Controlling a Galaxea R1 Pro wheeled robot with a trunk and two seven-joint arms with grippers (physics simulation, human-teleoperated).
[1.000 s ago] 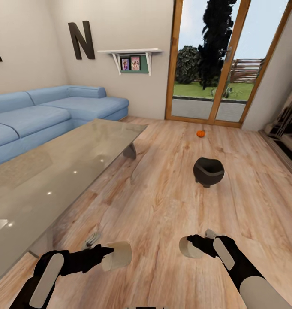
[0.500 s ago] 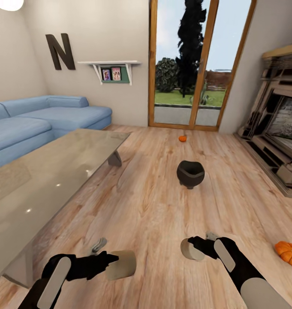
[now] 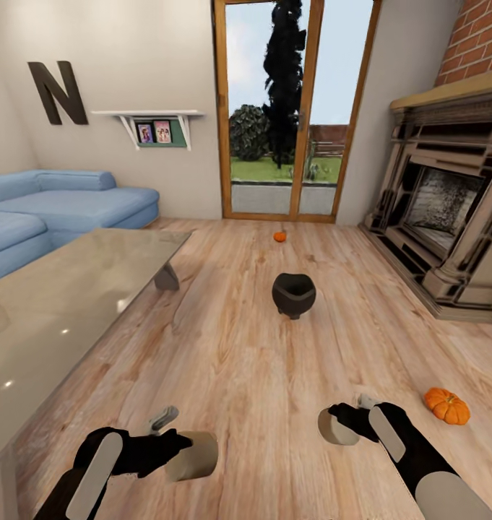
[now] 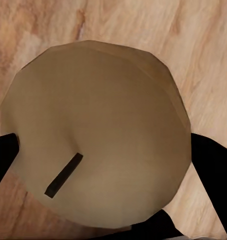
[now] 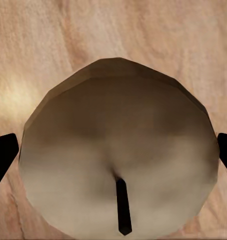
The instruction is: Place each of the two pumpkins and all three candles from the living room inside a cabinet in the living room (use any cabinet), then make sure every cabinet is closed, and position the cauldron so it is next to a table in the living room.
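the left gripper (image 3: 175, 449) is clamped on a beige candle (image 3: 193, 456), carried sideways low over the wood floor (image 3: 253, 375); from the left wrist its rounded top and dark wick fill the space between the black fingers (image 4: 3, 155). the right gripper (image 3: 343, 422) pinches a second candle (image 3: 334, 427) the same way, its wick plain in the right wrist view (image 5: 118, 165). a black cauldron (image 3: 294, 294) stands on the floor ahead, well apart from the glass table (image 3: 58, 310) on the left. one pumpkin (image 3: 447, 406) lies near the right arm, another (image 3: 279, 236) sits far off by the glass door (image 3: 289, 115). a fireplace (image 3: 448, 209) stands at the right and a blue sofa (image 3: 65, 202) behind the table.
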